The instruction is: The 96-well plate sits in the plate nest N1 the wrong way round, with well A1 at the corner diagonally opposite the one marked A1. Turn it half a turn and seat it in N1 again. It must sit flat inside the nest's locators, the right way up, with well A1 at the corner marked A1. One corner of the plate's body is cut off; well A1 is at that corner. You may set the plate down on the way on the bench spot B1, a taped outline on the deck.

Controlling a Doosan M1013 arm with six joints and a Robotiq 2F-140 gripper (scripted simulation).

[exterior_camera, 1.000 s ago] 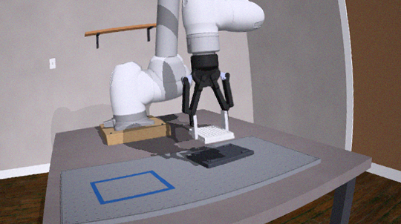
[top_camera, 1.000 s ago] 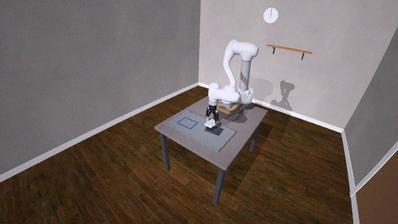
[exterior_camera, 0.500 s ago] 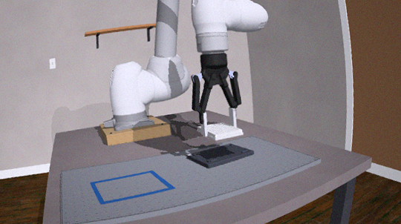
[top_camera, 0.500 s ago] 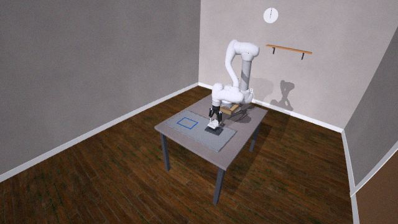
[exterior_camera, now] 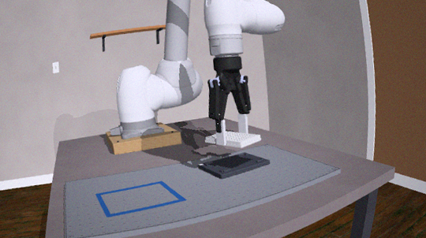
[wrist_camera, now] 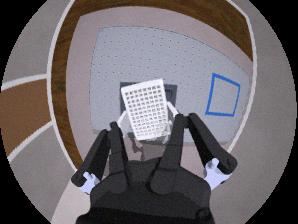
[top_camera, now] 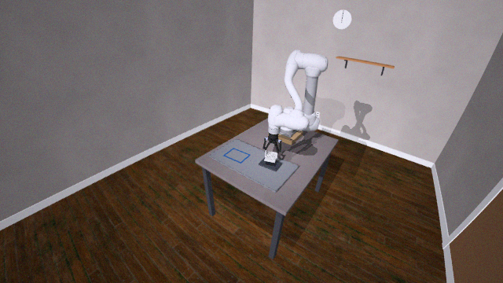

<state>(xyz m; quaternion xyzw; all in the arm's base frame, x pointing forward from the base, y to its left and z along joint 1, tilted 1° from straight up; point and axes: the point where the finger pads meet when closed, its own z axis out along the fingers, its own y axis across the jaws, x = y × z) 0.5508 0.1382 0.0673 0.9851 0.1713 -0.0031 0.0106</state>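
White well plate (exterior_camera: 235, 137) clamped in hand (exterior_camera: 231, 126), lifted above dark nest (exterior_camera: 233, 163)

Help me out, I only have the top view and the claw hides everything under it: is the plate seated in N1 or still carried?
Observer: Carried. In the exterior view the 96-well plate hangs in the air, clamped in the claw, above the nest N1.
Operator: Is the nest free then?
Observer: Yes, its dark recess lies bare in the exterior view.
Operator: Is the plate level?
Observer: It looks level there. The wrist view shows its well grid facing up.
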